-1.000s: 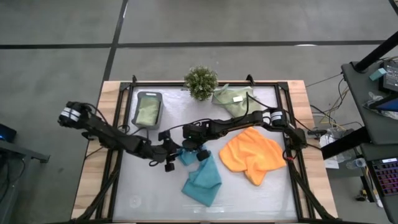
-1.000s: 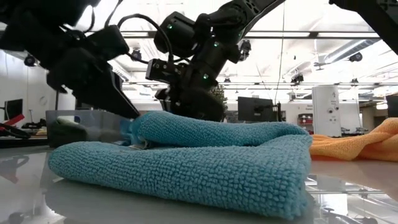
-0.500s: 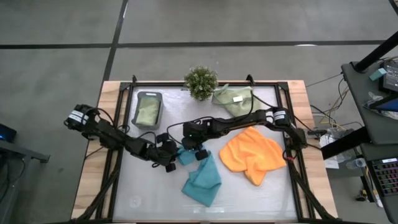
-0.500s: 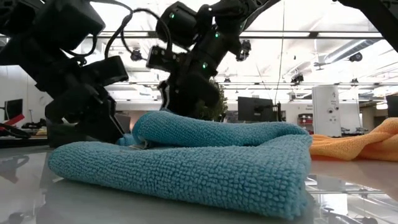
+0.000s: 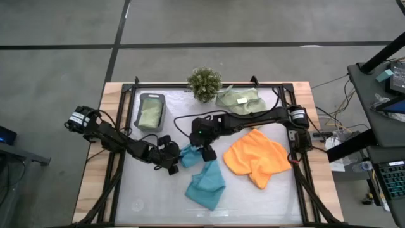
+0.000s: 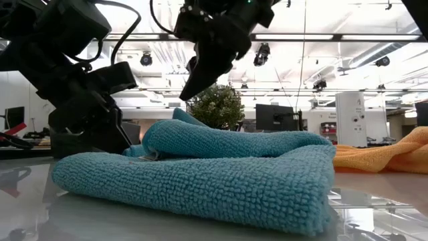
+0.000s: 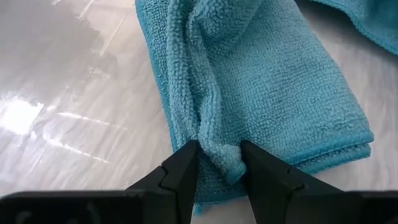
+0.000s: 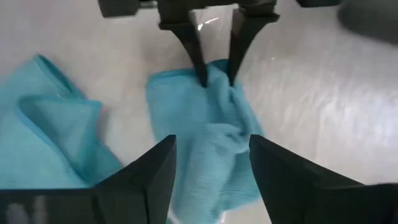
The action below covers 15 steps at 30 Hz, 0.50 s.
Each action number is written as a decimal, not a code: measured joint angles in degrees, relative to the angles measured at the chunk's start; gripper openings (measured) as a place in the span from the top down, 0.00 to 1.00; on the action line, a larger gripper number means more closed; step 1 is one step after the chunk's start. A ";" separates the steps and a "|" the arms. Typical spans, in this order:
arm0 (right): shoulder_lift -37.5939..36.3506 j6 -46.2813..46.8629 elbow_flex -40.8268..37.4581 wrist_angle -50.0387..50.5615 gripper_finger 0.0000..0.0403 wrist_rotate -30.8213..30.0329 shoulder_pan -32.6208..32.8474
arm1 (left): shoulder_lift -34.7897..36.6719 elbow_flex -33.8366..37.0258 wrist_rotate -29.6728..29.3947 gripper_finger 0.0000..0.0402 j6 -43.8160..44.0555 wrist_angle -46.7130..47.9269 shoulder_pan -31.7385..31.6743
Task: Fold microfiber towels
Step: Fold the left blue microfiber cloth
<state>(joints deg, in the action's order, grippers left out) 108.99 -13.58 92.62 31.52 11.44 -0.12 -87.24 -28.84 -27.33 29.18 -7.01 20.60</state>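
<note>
- Left gripper [image 7: 214,163] sits low at the table's middle-left, its two fingers pinching a raised ridge at the edge of the small folded teal towel [image 5: 188,156]; right gripper [image 8: 210,163] hangs just above that same towel, jaws spread and holding nothing.
- Step in hand, as I judge it: one fold is being pinned while the right arm lets go; next calls for a fresh grasp on a free edge to bring it over.
- Larger teal towel [image 5: 206,183] lies just beside, its long axis running diagonally toward the table's front.
- Orange towel [image 5: 256,156] lies rumpled to the right.
</note>
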 joint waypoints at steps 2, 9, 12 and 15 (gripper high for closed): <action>0.00 2.90 0.00 -0.05 0.51 0.13 0.44 | 0.00 0.02 0.00 0.73 0.43 0.02 0.00; 0.97 8.72 -0.65 -0.55 0.53 -5.63 2.75 | 0.00 0.06 0.00 0.73 0.49 -0.04 0.00; 1.80 11.22 -0.81 -0.77 0.54 -12.79 3.38 | 0.00 0.06 0.00 0.73 0.49 -0.06 0.00; 3.11 12.80 -0.85 -2.10 0.55 -14.47 3.48 | 0.00 0.07 0.00 0.73 0.49 -0.08 0.00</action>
<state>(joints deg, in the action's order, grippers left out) 112.10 -0.78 91.77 29.42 -3.03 3.36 -87.24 -28.76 -27.33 29.67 -7.08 20.60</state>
